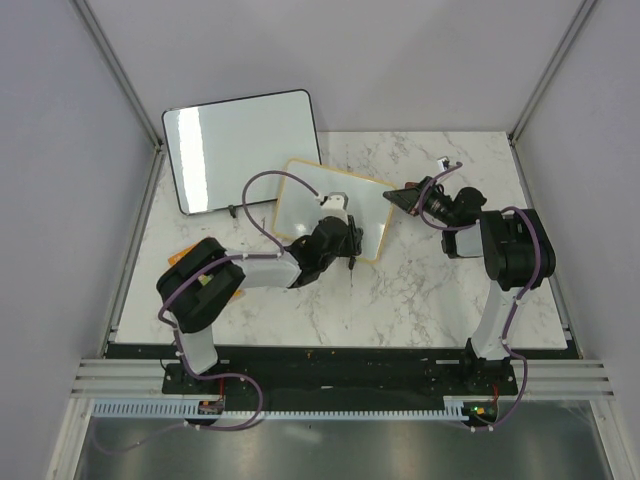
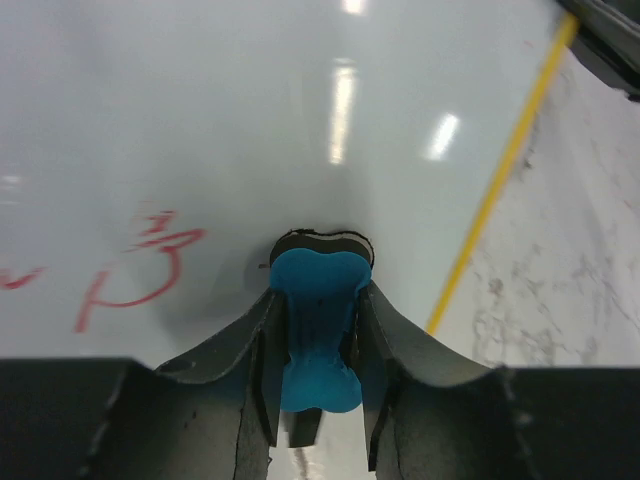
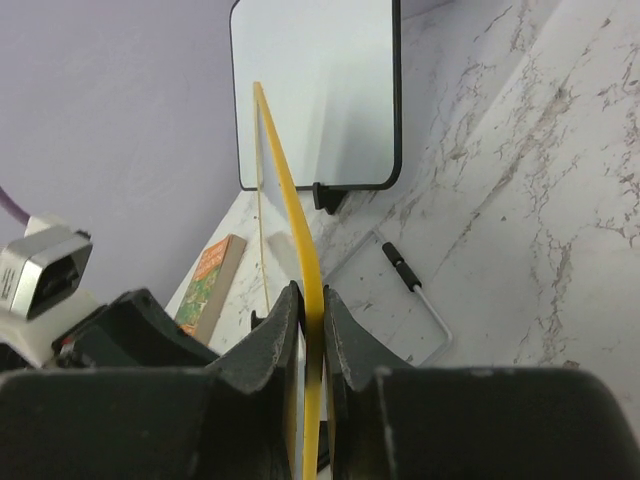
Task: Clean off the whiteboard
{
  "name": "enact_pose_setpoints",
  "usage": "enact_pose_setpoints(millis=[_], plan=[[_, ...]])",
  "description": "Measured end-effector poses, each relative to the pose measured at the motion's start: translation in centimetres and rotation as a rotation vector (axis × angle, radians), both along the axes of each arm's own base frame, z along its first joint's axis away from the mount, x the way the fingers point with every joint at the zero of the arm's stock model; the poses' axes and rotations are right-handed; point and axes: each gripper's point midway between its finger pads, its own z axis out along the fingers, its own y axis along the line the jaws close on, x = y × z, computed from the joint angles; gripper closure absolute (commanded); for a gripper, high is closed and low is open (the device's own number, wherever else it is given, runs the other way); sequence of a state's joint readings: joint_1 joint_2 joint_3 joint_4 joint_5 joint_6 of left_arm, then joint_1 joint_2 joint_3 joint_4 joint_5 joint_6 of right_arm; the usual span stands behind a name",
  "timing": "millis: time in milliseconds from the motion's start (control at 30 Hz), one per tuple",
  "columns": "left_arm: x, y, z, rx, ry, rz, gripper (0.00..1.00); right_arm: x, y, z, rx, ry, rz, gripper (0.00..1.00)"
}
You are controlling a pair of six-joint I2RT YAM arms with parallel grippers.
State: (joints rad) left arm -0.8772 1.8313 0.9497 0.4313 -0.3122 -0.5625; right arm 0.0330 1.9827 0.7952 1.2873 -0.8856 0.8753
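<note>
A: Marble surface [image 1: 420, 300] under both arms. Beyond the left pincer [image 1: 347, 238] stands the big black-framed board [image 1: 240, 150], propped upright and well apart from it.

B: Next in size is the whiteboard [image 1: 300, 200], the yellow-framed 1, lying between the 2 pincers. The right pincer [image 3: 311, 300] has its fingers drawn almost together on the board's thin yellow edge, with the frame squeezed between both pads.

A: From above, that grip sits at the board's right-hand side. Whether the far side rests on the surface, I can't tell.

B: The left pincer is narrowed around a blue eraser [image 2: 318, 330]. Its dark end pokes out past the fingertips, right against the white face.

A: Red handwriting [image 2: 150, 260] just left of that pincer's tip, and the yellow frame runs off to its right.

B: Smaller still, beyond the right pincer, a black-capped marker [image 3: 405, 270] lies in a clear tray [image 3: 385, 315], near the black-framed board's foot. An orange book [image 3: 210, 280] lies left of that pincer.
</note>
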Motion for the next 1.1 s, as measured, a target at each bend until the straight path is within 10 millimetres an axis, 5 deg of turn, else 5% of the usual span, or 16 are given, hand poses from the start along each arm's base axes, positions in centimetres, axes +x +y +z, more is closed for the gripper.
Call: enact_pose_setpoints(millis=[200,467,900,1100], plan=[[4.3,7.3,0.1,0.070,0.005,0.263,0.98,0.2,-0.1,0.0,0.000,0.001,-0.011,1.00],[5.6,14.9,-1.7,0.190,0.045,0.539,0.98,0.0,0.0,0.0,-0.002,-0.003,0.000,1.00],[5.9,14.2,-1.5,0.185,0.049,0.471,0.98,-0.1,0.0,0.1,0.000,-0.007,0.003,1.00],[4.5,10.3,-0.8,0.216,-0.012,0.332,0.98,-0.1,0.0,0.1,0.000,-0.006,0.003,1.00]])
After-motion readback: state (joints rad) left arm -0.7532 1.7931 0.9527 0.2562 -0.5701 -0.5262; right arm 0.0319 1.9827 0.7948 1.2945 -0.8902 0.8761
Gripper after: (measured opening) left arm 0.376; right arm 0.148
